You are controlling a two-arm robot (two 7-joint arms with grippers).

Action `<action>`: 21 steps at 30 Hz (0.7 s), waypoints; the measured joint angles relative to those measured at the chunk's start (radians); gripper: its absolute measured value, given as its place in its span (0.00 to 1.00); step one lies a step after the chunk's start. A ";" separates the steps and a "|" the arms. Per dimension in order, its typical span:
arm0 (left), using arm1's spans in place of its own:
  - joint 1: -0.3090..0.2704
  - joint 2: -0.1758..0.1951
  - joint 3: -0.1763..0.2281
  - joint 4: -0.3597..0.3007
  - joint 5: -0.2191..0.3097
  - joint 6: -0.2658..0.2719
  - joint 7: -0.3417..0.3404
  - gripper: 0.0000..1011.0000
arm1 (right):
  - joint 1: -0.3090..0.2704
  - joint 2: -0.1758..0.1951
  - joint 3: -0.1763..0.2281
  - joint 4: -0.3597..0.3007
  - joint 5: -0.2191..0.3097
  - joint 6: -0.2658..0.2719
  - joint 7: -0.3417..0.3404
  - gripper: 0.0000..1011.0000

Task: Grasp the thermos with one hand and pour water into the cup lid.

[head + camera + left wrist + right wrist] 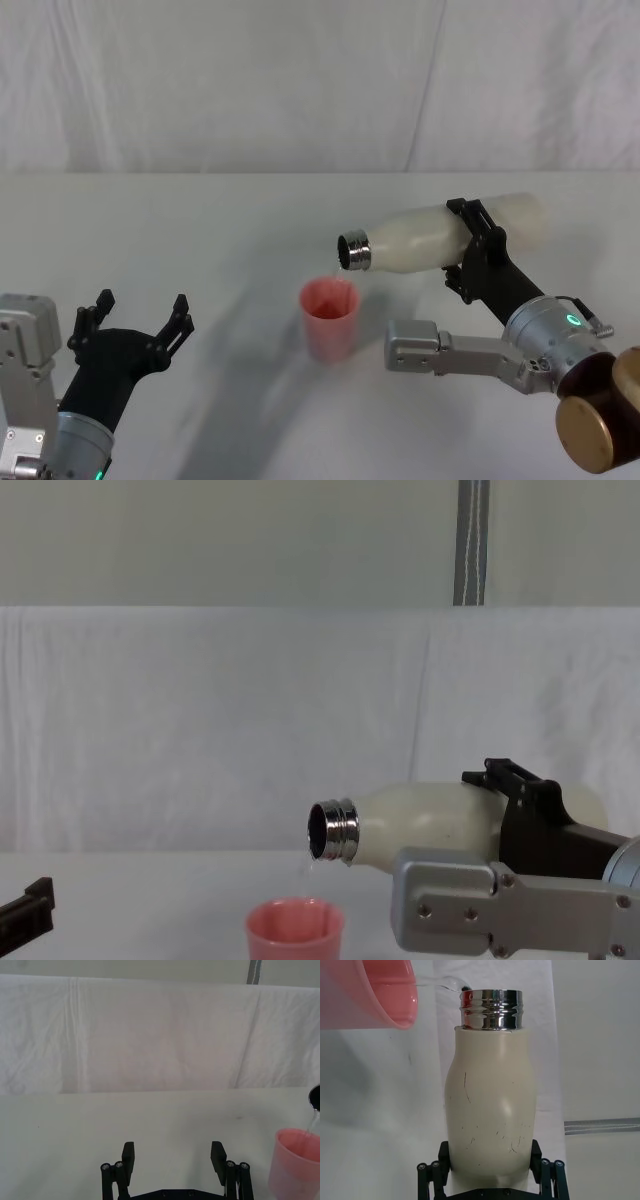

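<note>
The cream-white thermos [430,238] lies nearly level in the air, steel neck pointing left over the cup lid; it also appears as thermos [425,827] and thermos [490,1105]. My right gripper [478,250] is shut on its body. A thin stream of water runs from the neck into the salmon-pink cup lid [329,320], which stands upright on the table; the same cup lid [295,930] sits below the neck, and its rim shows as cup lid [380,995] and cup lid [295,1162]. My left gripper [140,318] hovers open low at the left, apart from both.
A white cloth hangs as a backdrop [200,720] behind the table. A grey vertical strip runs behind the backdrop.
</note>
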 joint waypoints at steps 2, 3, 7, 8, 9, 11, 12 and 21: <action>0.000 0.000 0.000 0.000 0.000 0.000 0.000 0.99 | 0.002 0.000 0.000 0.000 0.000 0.000 0.002 0.94; 0.000 0.000 0.000 0.000 0.000 0.000 0.000 0.99 | 0.003 0.001 0.000 0.000 -0.001 0.000 0.002 0.94; 0.000 0.000 0.000 0.000 0.000 0.000 0.000 0.99 | 0.007 0.003 -0.001 -0.001 -0.002 0.000 0.004 0.94; 0.000 0.000 0.000 0.000 0.000 0.000 0.000 0.99 | 0.008 0.004 -0.001 -0.001 -0.003 0.000 0.004 0.94; 0.000 0.000 0.000 0.000 0.000 0.000 0.000 0.99 | 0.008 0.004 -0.001 -0.001 -0.003 -0.001 0.004 0.94; 0.000 0.000 0.000 0.000 0.000 0.000 0.000 0.99 | 0.009 0.005 -0.002 -0.001 -0.004 -0.001 0.005 0.94; 0.000 0.000 0.000 0.000 0.000 0.000 0.000 0.99 | 0.010 0.005 -0.002 -0.001 -0.004 -0.001 0.005 0.94; 0.000 0.000 0.000 0.000 0.000 0.000 0.000 0.99 | 0.012 0.007 -0.002 -0.004 -0.006 0.000 0.005 0.94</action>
